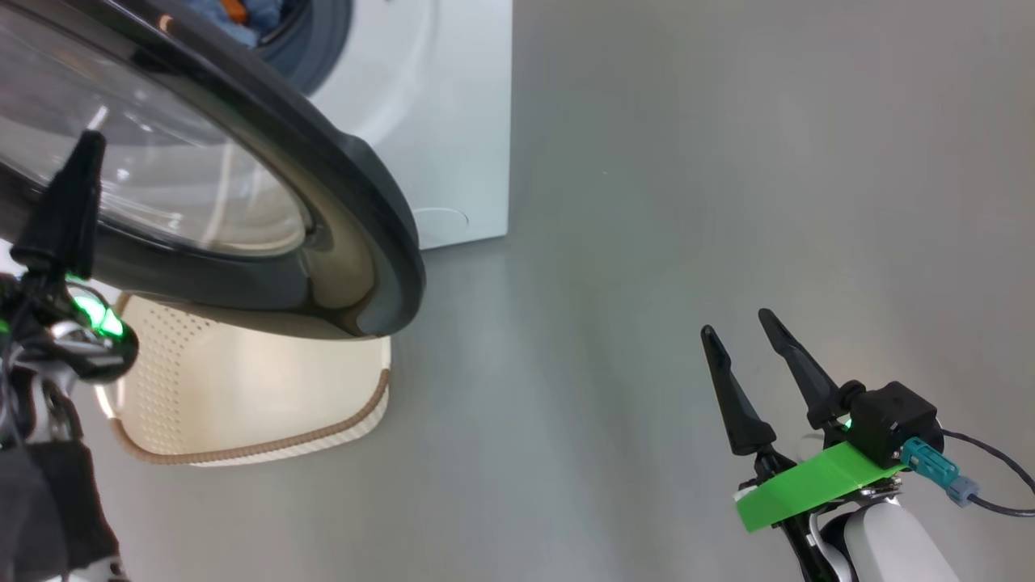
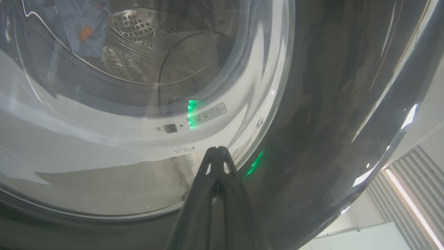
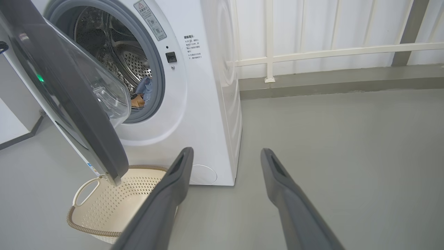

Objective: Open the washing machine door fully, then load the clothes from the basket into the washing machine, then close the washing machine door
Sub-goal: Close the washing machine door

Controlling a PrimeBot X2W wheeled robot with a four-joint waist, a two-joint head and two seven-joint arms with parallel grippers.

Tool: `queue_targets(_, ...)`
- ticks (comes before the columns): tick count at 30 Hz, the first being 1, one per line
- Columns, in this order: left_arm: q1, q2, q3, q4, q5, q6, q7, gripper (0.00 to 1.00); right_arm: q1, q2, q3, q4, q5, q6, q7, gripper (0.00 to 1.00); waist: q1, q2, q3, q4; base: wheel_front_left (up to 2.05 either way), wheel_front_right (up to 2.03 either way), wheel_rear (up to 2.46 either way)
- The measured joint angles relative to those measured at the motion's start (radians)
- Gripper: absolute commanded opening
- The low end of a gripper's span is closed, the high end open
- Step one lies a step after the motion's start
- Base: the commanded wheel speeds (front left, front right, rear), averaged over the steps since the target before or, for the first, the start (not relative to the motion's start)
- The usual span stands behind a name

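Washing machine (image 3: 208, 104): white front-loader on a grey floor (image 3: 329, 156), with a grey gasket and a perforated steel drum. The right wrist view shows part of its front, including the small round flap (image 3: 204, 174).

Washing machine door (image 3: 86, 132): glossy black rim with a clear domed bowl, standing partly open. From the head view it overhangs the basket (image 1: 242, 388).

Basket: cream, perforated, brown-rimmed, on the floor before the machine.

Clothes (image 3: 145, 90): light-blue with orange print, lying inside the drum. The left wrist view shows them through the glass.

Right gripper (image 1: 736, 323): fingers spread, holding nothing, well apart from the machine.

Left gripper (image 2: 217, 151): fingers pressed together, tips at the door's glass; contact cannot be told.
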Motion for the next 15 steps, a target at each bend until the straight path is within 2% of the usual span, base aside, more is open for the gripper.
queue_targets(6, 0.064, -0.011, -0.003, -0.052, -0.002, 0.0, -0.008, 0.0, 0.022, -0.004, 0.0, 0.005, 0.0, 0.0, 0.0, 1.0, 0.0, 0.0, -0.037, 0.023, 0.0, 0.0, 0.0)
queue_targets(15, 0.217, -0.026, -0.026, -0.16, 0.002, 0.0, -0.076, 0.0, 0.044, -0.008, 0.005, 0.019, 0.0, 0.0, 0.0, 1.0, 0.0, 0.0, -0.105, 0.053, 0.0, 0.0, 0.0)
